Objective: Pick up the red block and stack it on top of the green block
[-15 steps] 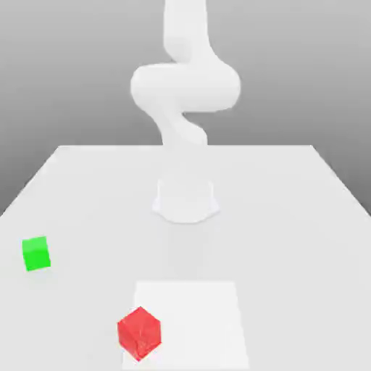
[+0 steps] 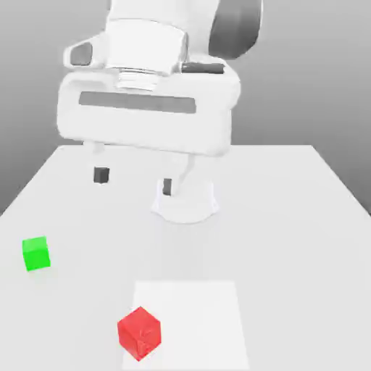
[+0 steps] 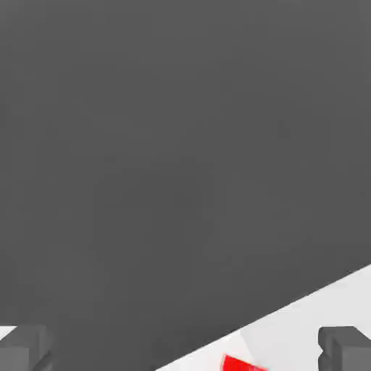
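Small bright red cube [image 2: 139,333] sits nearest, on corner of white square patch [image 2: 192,319] of pale tabletop [image 2: 290,232]. Small green cube [image 2: 36,253] farther, exterior view's left, well apart. Gripper [image 2: 134,181] above, fingers wide apart, holding nothing. In hand view red cube [image 3: 243,364] cut off at edge.

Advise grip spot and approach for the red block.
Take the red block from above, across two opposite side faces. It sits flat but rotated, one corner toward the exterior camera, so the wrist likely needs turning to square the open gripper with those faces. Nothing crowds it; the green block stands well apart.
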Motion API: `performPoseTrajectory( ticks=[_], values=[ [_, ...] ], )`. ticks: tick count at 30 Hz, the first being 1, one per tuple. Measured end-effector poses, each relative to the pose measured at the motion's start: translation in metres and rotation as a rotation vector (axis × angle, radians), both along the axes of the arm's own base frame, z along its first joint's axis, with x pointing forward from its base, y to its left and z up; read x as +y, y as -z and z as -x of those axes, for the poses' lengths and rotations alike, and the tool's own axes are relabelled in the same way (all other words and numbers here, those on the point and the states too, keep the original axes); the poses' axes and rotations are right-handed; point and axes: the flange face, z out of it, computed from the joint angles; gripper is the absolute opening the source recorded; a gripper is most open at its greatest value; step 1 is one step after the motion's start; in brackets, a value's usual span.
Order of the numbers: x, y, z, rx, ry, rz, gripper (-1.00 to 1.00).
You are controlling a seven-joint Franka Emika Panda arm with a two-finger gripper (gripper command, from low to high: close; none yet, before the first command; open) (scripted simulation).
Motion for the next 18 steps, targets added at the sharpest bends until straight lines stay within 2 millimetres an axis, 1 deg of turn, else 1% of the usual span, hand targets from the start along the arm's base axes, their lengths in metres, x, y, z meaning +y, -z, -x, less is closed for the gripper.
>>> performPoseTrajectory(
  ticks=[2, 5, 8, 10, 13, 14, 18],
  values=[
    [-0.008, 0.039, 0.001, 0.054, 0.056, -0.026, 0.00],
    [-0.018, 0.097, 0.010, 0.133, 0.144, -0.068, 0.00],
    [-0.019, 0.152, 0.024, 0.212, 0.218, -0.113, 0.00],
    [-0.019, 0.181, 0.028, 0.235, 0.242, -0.127, 0.00],
    [-0.019, 0.219, 0.029, 0.241, 0.249, -0.131, 0.00],
    [-0.019, 0.231, 0.030, 0.242, 0.249, -0.130, -1.00],
    [-0.019, 0.231, 0.030, 0.241, 0.249, -0.130, -1.00]
  ],
)
